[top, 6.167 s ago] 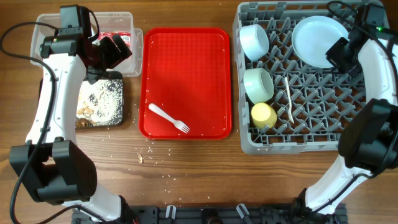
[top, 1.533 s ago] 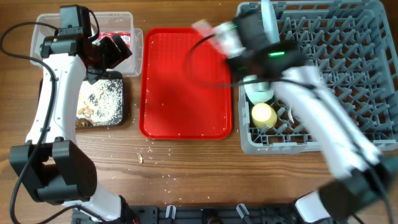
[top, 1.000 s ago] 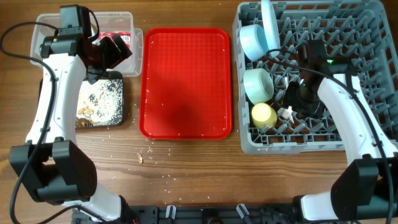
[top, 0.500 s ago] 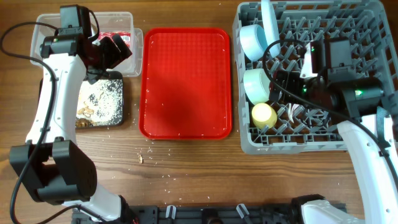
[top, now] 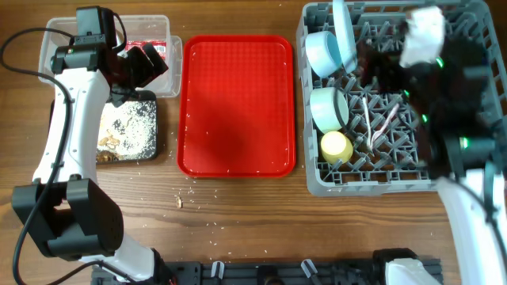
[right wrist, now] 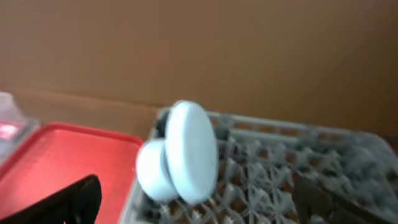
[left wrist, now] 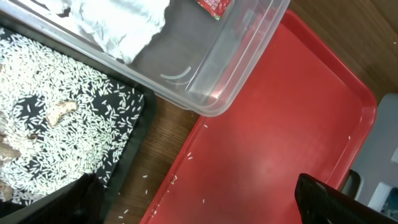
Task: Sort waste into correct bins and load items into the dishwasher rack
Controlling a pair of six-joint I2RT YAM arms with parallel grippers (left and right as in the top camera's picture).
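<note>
The grey dishwasher rack [top: 467, 170] holds an upright pale blue plate [top: 342, 32], two bowls [top: 323, 51] [top: 329, 107], a yellow cup [top: 335, 146] and the white spoon [top: 367, 119] and fork [top: 388, 120] lying on its pegs. My right arm [top: 428, 71] is a blur high above the rack; its gripper [right wrist: 199, 208] is open and empty, facing the plate [right wrist: 193, 152]. My left gripper [left wrist: 199, 205] hangs open over the corner where the clear tub [left wrist: 249, 56], black tray [left wrist: 134, 124] and red tray meet. Tissue [left wrist: 118, 25] and a red wrapper [left wrist: 214, 5] lie in the tub; rice [left wrist: 56, 137] covers the black tray.
The red serving tray [top: 236, 103] lies between bins and rack, with a few stray grains on it. Loose grains and a crumb [top: 181, 200] are scattered on the wooden table in front of it.
My right gripper opened, left the fork lying in the rack beside the spoon, and rose fast away from the pegs. The left arm has not moved.
</note>
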